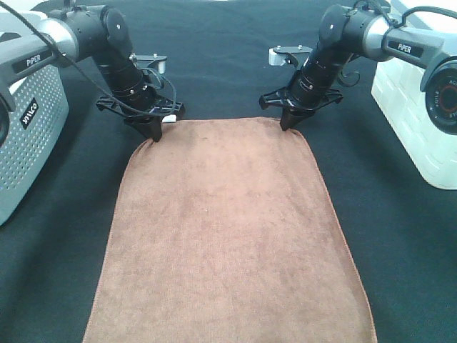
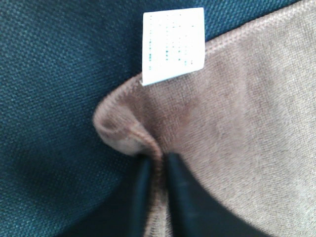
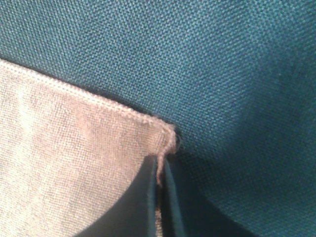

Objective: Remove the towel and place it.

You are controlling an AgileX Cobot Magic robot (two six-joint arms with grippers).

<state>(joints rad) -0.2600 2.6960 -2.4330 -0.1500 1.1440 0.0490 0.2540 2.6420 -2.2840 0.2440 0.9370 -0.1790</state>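
Brown towel (image 1: 228, 236) lies spread flat on the dark tabletop (image 1: 400, 250), long axis running from the near edge of the exterior high view toward the arms. Both far corners are held.

Left gripper (image 1: 153, 136) is down at the far-left corner. Left wrist view: jaws closed on the towel (image 2: 237, 128), a ridge of hem pinched up between the two black fingers (image 2: 185, 197). The corner curls up just beyond the tips. White tag (image 2: 173, 44) sticks out from the short hem near this corner, lying over the tabletop.

Right gripper (image 1: 289, 125) is down at the far-right corner. Right wrist view: jaws closed on the towel (image 3: 69, 148), corner hem nipped between the fingers (image 3: 143, 202).

Grey perforated box (image 1: 25, 136) stands left of the towel, a white box (image 1: 414, 121) to the right, both apart from it.
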